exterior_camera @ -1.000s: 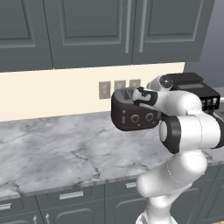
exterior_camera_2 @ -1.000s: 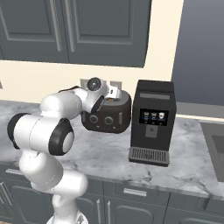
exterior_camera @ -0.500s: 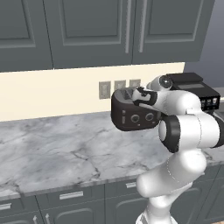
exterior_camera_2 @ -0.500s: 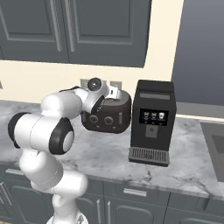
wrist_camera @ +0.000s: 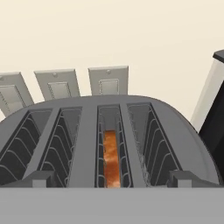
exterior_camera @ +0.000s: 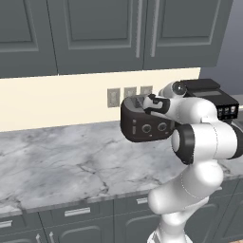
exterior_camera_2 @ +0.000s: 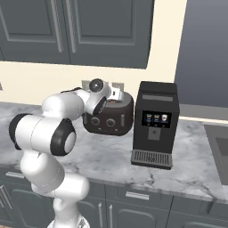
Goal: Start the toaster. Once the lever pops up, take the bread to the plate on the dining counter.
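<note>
The fingers (wrist_camera: 112,179) are spread wide and hold nothing; in the hand view the two dark tips sit at bottom left and bottom right, approx. over the outer slots of the toaster (wrist_camera: 87,131). Between them, the bread (wrist_camera: 111,159) stands deep in the third slot from the left, seen as a narrow orange-brown edge inside the wire guides. The other three slots show wire guides only. Behind the toaster top, three pale wall switch plates (wrist_camera: 108,80) sit in a row on the cream wall, and a dark appliance edge shows at the right.

In the left base view the fingers (exterior_camera: 151,103) are at the top of the toaster (exterior_camera: 142,126), towards its right side, and the wrist is bent down over it. The toaster is black and rounded, w/ two round knobs (exterior_camera: 146,128) on the front face. A small pale tab at the left of the front may be the lever (exterior_camera: 134,129), but it is too small to tell if it is up or down. The toaster stands on the marble surface (exterior_camera: 61,166), near the wall, under the grey upper cabinets (exterior_camera: 99,33).

In the right base view the toaster (exterior_camera_2: 116,116) is just beside the tall black coffee machine (exterior_camera_2: 155,124), to its left; whether they touch, I cannot tell. The hand covers the toaster's upper left part. Grey drawer fronts (exterior_camera_2: 142,198) run below the surface edge.
</note>
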Tool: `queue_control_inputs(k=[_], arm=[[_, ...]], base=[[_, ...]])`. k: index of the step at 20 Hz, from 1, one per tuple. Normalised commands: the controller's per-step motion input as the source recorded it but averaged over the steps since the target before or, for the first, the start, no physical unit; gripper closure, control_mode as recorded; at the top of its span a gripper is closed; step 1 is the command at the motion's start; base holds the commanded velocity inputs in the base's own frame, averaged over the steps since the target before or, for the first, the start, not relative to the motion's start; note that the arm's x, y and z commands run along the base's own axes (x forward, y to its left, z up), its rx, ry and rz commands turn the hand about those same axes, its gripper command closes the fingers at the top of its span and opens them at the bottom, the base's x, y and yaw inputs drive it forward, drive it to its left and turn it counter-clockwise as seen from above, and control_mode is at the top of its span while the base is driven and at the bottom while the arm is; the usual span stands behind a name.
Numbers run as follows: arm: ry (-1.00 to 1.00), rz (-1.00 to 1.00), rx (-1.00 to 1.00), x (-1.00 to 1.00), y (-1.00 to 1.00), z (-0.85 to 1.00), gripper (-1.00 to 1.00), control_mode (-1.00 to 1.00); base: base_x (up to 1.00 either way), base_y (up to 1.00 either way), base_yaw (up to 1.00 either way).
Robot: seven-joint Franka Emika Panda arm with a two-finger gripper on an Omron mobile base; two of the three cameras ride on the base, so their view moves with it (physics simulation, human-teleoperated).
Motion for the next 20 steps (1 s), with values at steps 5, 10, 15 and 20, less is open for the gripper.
queue_control_inputs(k=[5, 10, 15, 20], arm=[[0.0, 0.0, 0.0, 0.01, 0.0, 0.0, -1.0, -1.0], [0.0, 0.0, 0.0, 0.0, 0.0, 0.0, -1.0, -1.0], [0.0, 0.0, 0.0, 0.0, 0.0, 0.0, -1.0, -1.0], [0.0, 0.0, 0.0, 0.0, 0.0, 0.0, -1.0, -1.0]], base=[[0.0, 0.0, 0.0], [0.0, 0.0, 0.0], [0.0, 0.0, 0.0], [0.0, 0.0, 0.0]])
